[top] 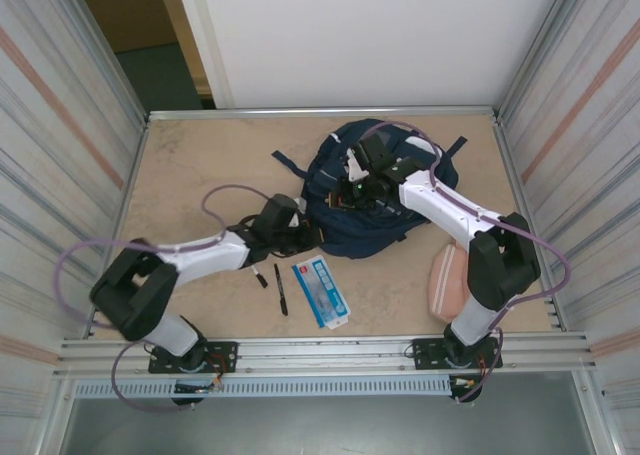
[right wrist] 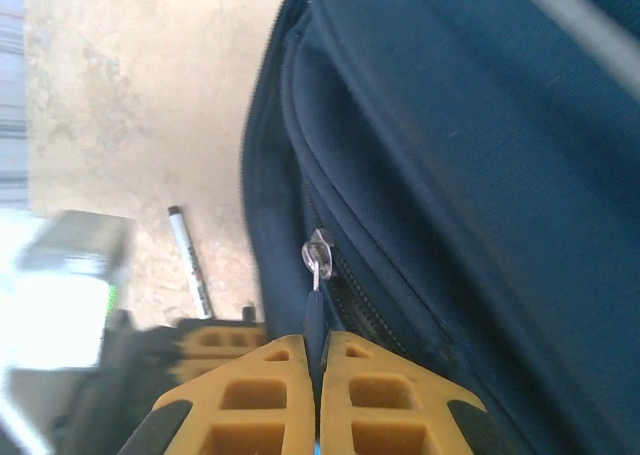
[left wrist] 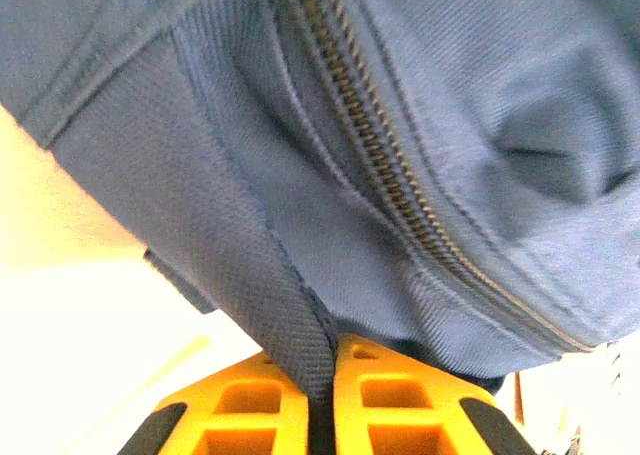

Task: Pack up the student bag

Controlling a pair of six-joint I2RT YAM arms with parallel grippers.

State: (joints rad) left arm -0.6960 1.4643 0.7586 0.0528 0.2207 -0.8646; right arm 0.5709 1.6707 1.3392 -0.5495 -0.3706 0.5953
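The navy student bag (top: 345, 237) lies at the middle-back of the table. My left gripper (top: 312, 237) is at the bag's left edge, shut on a fold of its dark webbing (left wrist: 270, 295), which runs down between the orange fingers (left wrist: 240, 405). A closed zip (left wrist: 400, 185) crosses the fabric just above. My right gripper (top: 352, 190) is on top of the bag, shut on the dark zipper pull (right wrist: 316, 285) that hangs from a silver slider (right wrist: 317, 247). Up close, the left gripper (left wrist: 335, 347) and the right gripper (right wrist: 317, 340) both have their jaws pressed together.
A black pen (top: 281, 288) and a shorter white marker (top: 261, 277) lie in front of the bag, beside a blue-and-white packet (top: 320, 291). A pink pouch (top: 447, 280) sits at the front right by the right arm's base. Striped curtains enclose the table on both sides.
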